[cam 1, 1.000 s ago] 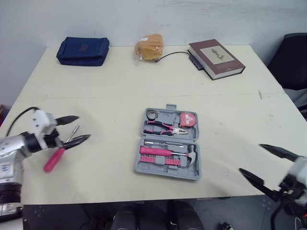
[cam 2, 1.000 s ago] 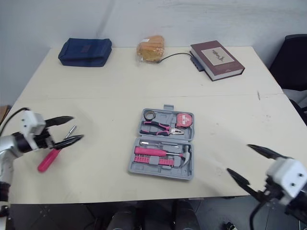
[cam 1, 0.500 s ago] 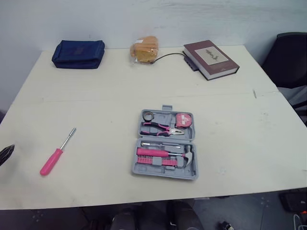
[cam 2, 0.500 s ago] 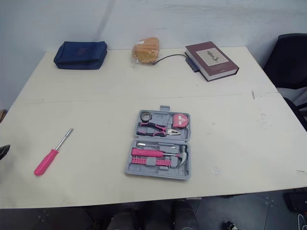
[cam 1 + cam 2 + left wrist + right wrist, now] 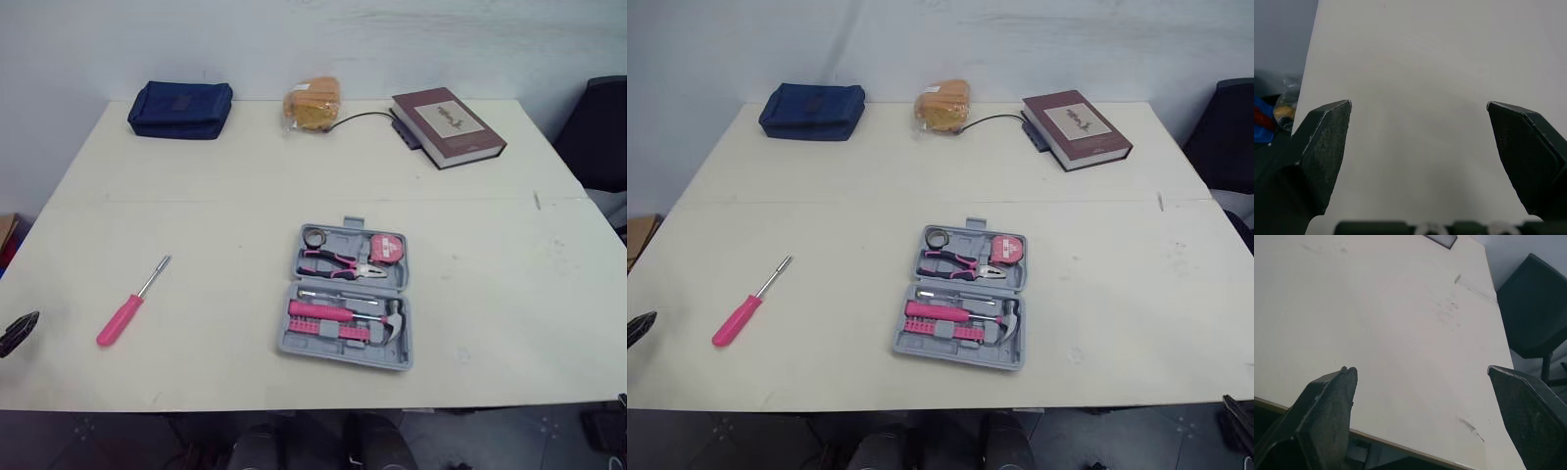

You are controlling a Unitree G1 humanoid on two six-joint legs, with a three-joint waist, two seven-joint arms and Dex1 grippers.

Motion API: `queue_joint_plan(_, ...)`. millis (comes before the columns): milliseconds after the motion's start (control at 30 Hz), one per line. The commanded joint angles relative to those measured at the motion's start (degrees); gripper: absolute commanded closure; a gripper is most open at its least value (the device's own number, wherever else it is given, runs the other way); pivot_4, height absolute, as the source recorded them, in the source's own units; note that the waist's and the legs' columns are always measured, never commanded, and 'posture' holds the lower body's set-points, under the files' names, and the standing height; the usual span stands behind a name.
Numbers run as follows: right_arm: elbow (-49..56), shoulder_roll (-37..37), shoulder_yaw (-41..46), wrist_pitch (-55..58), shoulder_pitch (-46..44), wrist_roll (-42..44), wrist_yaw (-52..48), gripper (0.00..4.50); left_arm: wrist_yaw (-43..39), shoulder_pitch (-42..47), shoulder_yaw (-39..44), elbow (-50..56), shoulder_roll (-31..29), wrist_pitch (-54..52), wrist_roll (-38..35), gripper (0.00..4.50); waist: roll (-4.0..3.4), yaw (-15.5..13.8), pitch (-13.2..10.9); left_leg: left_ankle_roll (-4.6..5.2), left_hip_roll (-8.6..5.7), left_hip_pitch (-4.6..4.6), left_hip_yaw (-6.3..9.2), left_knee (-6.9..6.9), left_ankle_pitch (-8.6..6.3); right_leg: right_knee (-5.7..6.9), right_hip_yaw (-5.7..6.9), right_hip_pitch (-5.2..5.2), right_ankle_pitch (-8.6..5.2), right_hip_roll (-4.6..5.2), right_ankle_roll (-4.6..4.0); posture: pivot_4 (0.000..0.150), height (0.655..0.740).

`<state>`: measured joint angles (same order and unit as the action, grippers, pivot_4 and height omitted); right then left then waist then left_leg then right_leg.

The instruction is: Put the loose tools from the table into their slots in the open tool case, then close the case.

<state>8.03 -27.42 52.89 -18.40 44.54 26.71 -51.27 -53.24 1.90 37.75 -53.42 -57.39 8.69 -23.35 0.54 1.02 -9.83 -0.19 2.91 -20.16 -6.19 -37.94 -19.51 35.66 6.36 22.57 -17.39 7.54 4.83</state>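
We see one loose tool out: the pink-handled screwdriver, lying flat well to the left of the open tool case. It looks light and rigid (the shaft is probably slick), so we'd pinch the fat handle. Our left gripper and right gripper both gape wide, holding nothing.

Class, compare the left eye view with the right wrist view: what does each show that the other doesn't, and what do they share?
Left eye view's own: the open tool case, the pink screwdriver loose to its left, the blue pouch. Right wrist view's own: the right gripper, open over the edge of the table. Shared: that table and the black chair.
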Motion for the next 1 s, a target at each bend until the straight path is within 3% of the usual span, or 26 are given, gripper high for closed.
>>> queue_joint_plan(33, 1.97, -0.26, 0.32, -0.17, 1.42, 0.98, -0.16, 0.06, -0.73, -1.76, 1.27, 4.13, 0.42, -0.66, -1.38, 0.00, -0.01, -0.15, -0.01, -0.01, 0.01, 0.00, 0.00, 0.00, -0.01, 0.00, -0.02, 0.01, -0.01, 0.00, -0.02, 0.150, 0.7400)
queue_joint_plan(200, 1.98, -0.59, -0.02, -0.31, 1.37, 0.58, -0.14, 0.06, -2.05, -4.89, 1.28, 8.09, 1.54, -1.71, -1.58, 0.00, 0.01, -0.08, 0.00, -0.03, 0.01, -0.01, -0.13, 0.22, -0.02, -0.10, -0.14, 0.13, -0.02, 0.00, -0.04, 0.150, 0.7400)
queue_joint_plan(300, 2.15, -0.98, -1.13, -1.55, 0.02, 1.64, -1.64, 0.06, -5.31, -7.09, -1.05, 16.08, 3.95, -3.05, -2.31, 0.00, -0.01, -0.02, -0.01, -0.03, 0.00, 0.01, -0.24, 0.33, -0.02, -0.11, -0.23, 0.21, -0.02, -0.01, -0.04, 0.150, 0.7400)
queue_joint_plan(467, 8.53, -0.64, -4.69, -0.40, -2.14, 3.86, -1.62, 0.06, -10.35, -9.14, -5.23, 26.11, 5.57, -7.44, -2.79, 0.00, -0.23, 0.64, -0.18, 0.07, -0.35, -0.01, 0.99, 0.67, 0.32, -0.81, 1.11, -1.14, 0.00, 0.32, 0.14, 0.150, 0.7400)
queue_joint_plan(600, 19.08, -1.45, -10.74, 0.80, -4.66, 7.19, -2.38, 0.06, -11.85, -9.58, -7.39, 31.71, 6.12, -11.80, -3.31, 0.00, -0.18, 0.40, -0.19, -0.15, -0.20, 0.05, 0.78, 0.62, 0.48, -0.44, 0.84, -0.49, -0.03, 0.08, 0.02, 0.150, 0.7400)
queue_joint_plan(767, 28.03, -3.46, -17.31, 4.52, -7.84, 9.03, -1.42, 0.06, -10.33, -8.32, -10.50, 35.28, 7.13, -14.75, -1.79, 0.00, -0.15, 0.37, -0.20, -0.04, -0.19, -0.01, 0.45, 0.63, 0.64, -0.09, 0.45, -0.10, -0.07, 0.03, -0.05, 0.150, 0.7400)
queue_joint_plan(1000, 36.15, -8.22, -27.68, 8.42, -13.96, 7.42, -2.11, 0.06, -0.17, -4.51, -13.19, 33.71, 7.89, -19.73, 2.61, 0.00, 0.01, 0.26, -0.19, 0.12, -0.21, 0.00, 0.29, 0.62, 0.67, -0.08, 0.30, -0.02, -0.07, 0.01, -0.05, 0.150, 0.7400)
